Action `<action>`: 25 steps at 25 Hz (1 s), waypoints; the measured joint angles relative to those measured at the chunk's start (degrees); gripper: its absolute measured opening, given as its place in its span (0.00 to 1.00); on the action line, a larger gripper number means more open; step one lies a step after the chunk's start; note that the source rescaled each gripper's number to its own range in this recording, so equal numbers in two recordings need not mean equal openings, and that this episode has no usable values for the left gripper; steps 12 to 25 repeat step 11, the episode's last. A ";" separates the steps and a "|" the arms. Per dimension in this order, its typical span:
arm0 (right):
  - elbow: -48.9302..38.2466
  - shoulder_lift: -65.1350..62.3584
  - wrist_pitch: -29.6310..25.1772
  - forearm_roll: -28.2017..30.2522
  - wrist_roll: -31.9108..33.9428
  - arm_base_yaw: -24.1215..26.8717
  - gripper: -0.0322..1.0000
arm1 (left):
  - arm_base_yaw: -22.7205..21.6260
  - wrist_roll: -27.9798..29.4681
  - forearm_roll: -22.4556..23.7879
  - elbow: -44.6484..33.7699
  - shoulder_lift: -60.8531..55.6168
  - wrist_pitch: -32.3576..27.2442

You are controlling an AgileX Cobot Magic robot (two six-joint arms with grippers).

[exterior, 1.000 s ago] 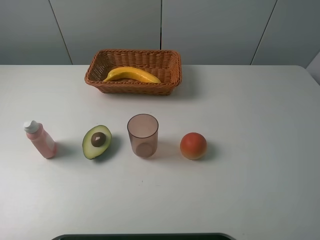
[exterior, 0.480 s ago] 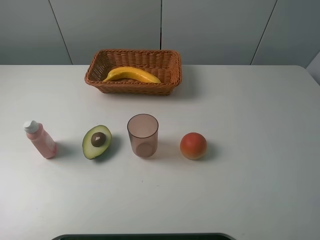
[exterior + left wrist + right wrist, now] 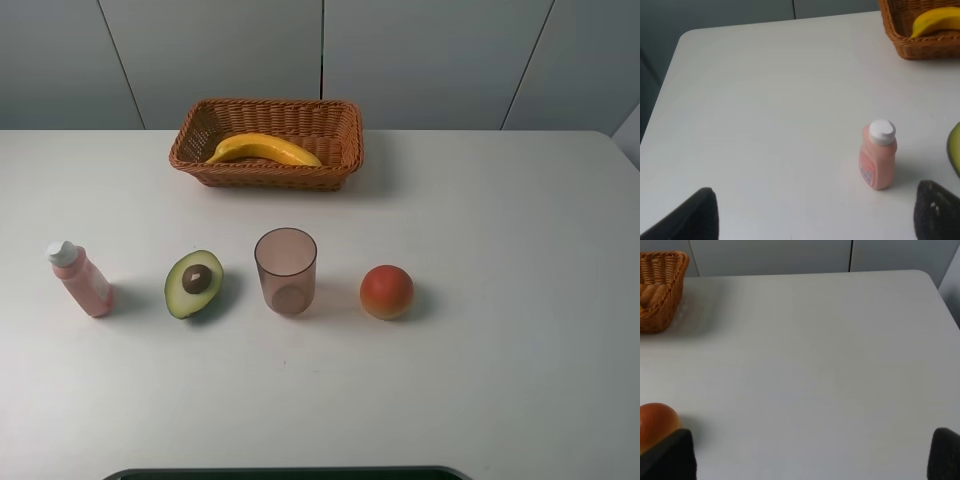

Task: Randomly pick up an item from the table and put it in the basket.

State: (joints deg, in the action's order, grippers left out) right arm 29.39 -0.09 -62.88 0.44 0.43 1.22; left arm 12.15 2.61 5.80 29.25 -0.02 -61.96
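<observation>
Banana [image 3: 262, 148] lying inside the basket [image 3: 345, 150] at the far side of the white worktop [image 3: 500, 250].

Its near edge is hidden by the basket's front wall; in the left wrist view only one yellow end shows. In a row nearer the camera stand a pink bottle [image 3: 80, 280], half an avocado [image 3: 193, 283], a clear cup [image 3: 285, 271] and a round orange-red fruit [image 3: 386, 291]. The left pincer [image 3: 815, 212] and right pincer [image 3: 812, 452] show only dark fingertips at the frame edges, spread wide, holding nothing. Neither arm appears in the high view.
</observation>
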 joint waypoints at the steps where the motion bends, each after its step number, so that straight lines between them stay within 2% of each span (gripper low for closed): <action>1: 0.00 0.00 0.00 0.00 0.00 0.00 1.00 | 0.00 0.00 0.00 0.00 0.00 0.00; 25: 0.00 0.00 0.00 0.00 0.10 0.00 1.00 | 0.00 0.00 0.00 0.00 0.00 0.00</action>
